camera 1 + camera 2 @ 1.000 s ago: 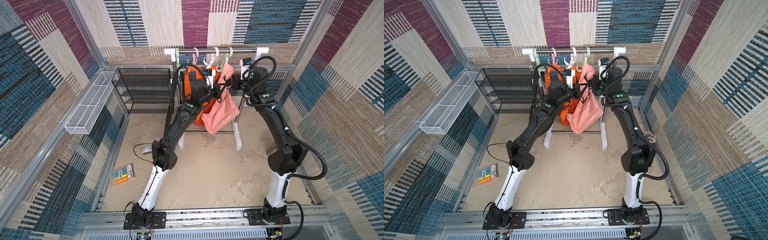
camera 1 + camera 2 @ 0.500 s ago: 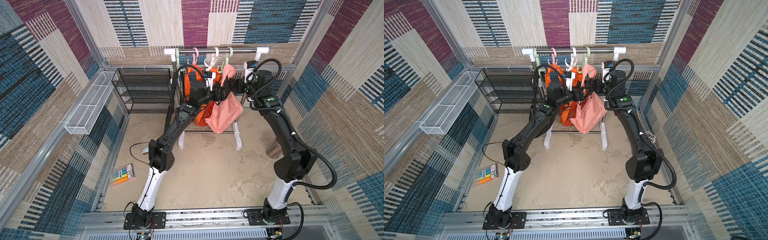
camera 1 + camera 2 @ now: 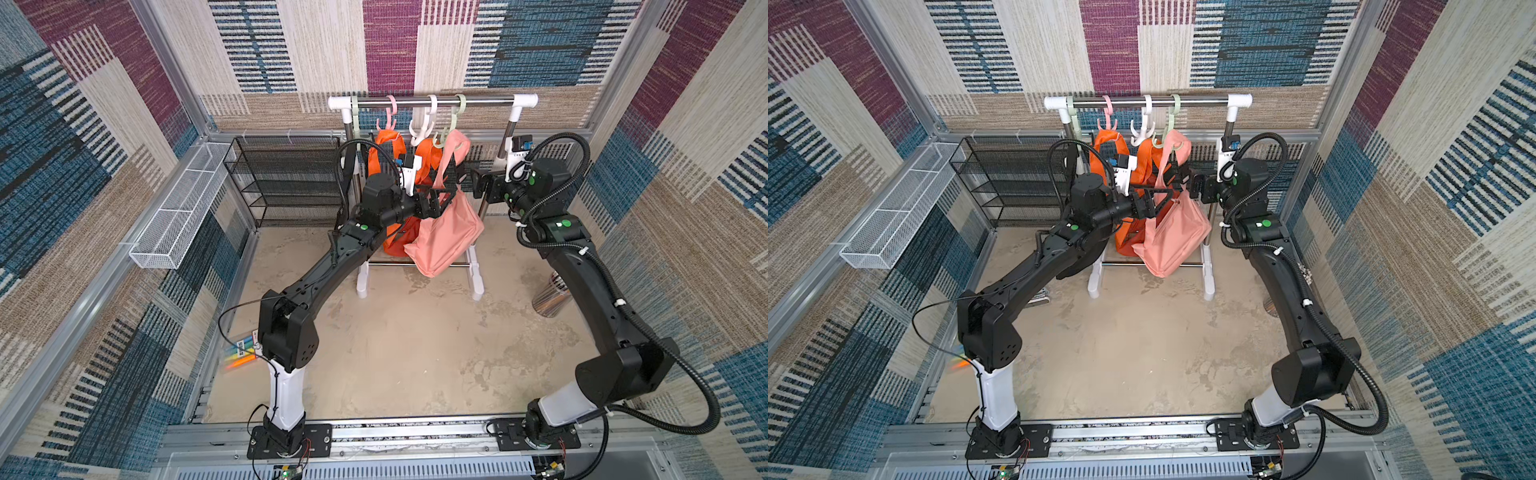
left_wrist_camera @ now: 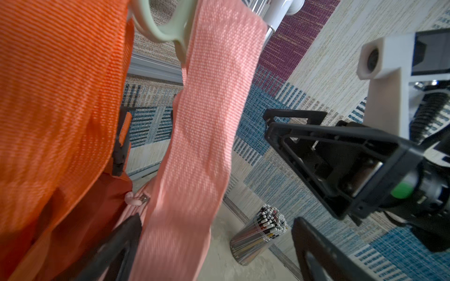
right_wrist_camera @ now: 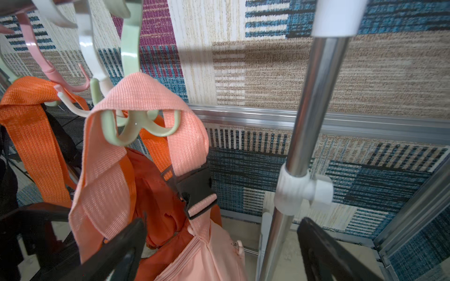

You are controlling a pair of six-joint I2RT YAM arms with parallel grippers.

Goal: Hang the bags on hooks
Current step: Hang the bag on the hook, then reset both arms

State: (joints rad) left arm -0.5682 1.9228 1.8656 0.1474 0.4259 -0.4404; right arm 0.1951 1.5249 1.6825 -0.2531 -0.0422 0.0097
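Observation:
The pink bag (image 3: 446, 237) (image 3: 1173, 237) hangs on the rack, its strap (image 5: 143, 97) looped over the green hook (image 5: 132, 126) (image 3: 451, 124). My left gripper (image 3: 436, 199) (image 4: 216, 253) is open at the strap's left side. In the left wrist view the strap (image 4: 194, 170) runs loose between the wide jaws, close to one finger (image 4: 117, 248). My right gripper (image 3: 465, 178) (image 5: 222, 253) is open just right of the strap and holds nothing. An orange bag (image 3: 399, 166) (image 5: 155, 189) hangs behind the pink one.
The rack's rail (image 3: 432, 102) also carries a pink hook (image 3: 390, 112) and a white hook (image 3: 428, 120). Its chrome post (image 5: 304, 146) stands close to my right gripper. A black mesh shelf (image 3: 291, 178), a wire basket (image 3: 178, 208), a pen cup (image 3: 550, 297) and markers (image 3: 243, 353) stand around.
Both grippers have opened and let go of the pink strap. The right arm has drawn back to the right. The bag now hangs from the green hook by itself.

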